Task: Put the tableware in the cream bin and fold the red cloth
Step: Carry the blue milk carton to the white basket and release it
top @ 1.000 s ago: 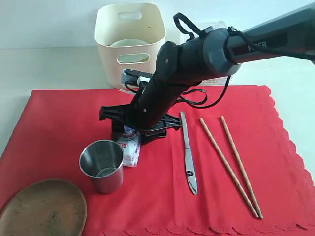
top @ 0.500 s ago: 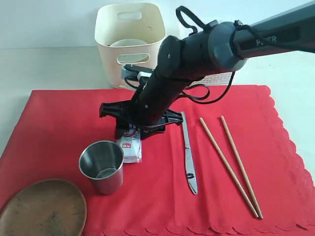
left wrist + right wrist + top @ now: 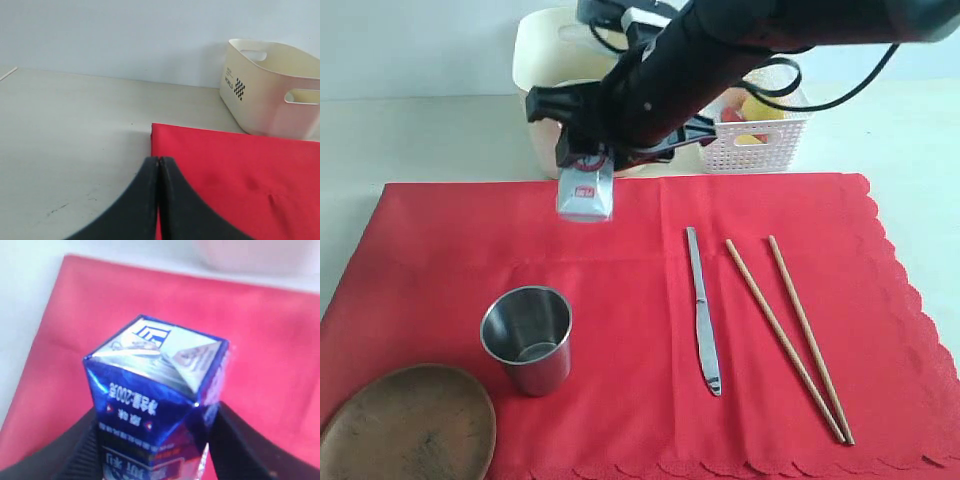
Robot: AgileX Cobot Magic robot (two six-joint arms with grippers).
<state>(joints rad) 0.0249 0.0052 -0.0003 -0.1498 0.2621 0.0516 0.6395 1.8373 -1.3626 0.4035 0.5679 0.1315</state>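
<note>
My right pincer [image 3: 584, 165] holds the milk carton [image 3: 586, 196] above the red cloth [image 3: 460, 250]; to clear it, I'd next lower it into the far white basket [image 3: 765, 140].

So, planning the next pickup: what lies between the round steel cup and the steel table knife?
Only bare bright red fabric cloth, shown in the exterior view.

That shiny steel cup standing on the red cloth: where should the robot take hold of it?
Probably at the rim of the steel cup, coming from above. It stands upright with its mouth open, so its thin wall can be pinched inside and out.
</note>
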